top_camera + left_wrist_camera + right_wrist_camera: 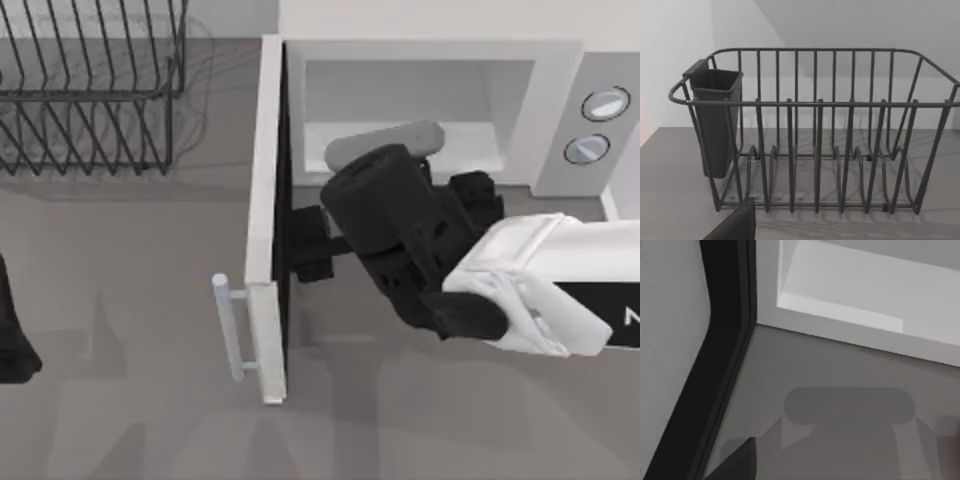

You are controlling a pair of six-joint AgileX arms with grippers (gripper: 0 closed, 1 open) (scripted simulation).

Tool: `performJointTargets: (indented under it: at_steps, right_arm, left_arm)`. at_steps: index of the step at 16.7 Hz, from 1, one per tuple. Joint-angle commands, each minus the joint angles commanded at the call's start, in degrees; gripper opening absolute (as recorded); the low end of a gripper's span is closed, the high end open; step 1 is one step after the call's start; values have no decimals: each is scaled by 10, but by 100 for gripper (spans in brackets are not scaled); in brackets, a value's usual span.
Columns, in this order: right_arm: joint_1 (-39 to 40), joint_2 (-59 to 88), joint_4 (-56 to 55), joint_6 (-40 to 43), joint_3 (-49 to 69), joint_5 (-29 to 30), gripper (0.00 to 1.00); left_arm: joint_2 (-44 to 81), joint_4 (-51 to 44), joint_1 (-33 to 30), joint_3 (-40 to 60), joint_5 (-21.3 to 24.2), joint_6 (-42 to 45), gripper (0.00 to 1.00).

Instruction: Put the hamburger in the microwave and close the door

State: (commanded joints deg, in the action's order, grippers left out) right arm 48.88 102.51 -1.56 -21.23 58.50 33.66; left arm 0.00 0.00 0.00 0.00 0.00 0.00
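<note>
Two arms share the table (120, 400), and the microwave (560, 90) serves as the landmark. From above, it sits at the far edge with its cavity facing the camera and two silver knobs (596, 126) on its right panel. The door (266, 220) stands wide open, swung out from the microwave's left side toward the camera, its bar handle (232, 328) on the outer face. The right arm reaches in from the right; its black wrist covers the space just in front of the cavity mouth, and the right gripper (305, 255) lies against the door's dark inner face. I cannot tell whether its fingers are spread or pressed together. The hamburger cannot be made out; the arm hides part of the cavity floor. Left of the door stands a black wire dish rack (90, 90), cut off by the frame. The left arm (12, 330) is parked at the left edge.

The left wrist view faces the dish rack (815, 130), with a dark cup (715, 120) hung on one end.

The right wrist view shows the door's dark edge (715, 365), the microwave's front sill (850, 335) and pale cavity floor.
</note>
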Motion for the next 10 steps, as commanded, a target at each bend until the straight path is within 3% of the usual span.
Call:
performJointTargets:
  at_steps: [10]
  right_arm:
    - [-10, -27, 20, 5, -3, -5, 100]
  left_arm:
    - [0, 0, 0, 0, 0, 0, 100]
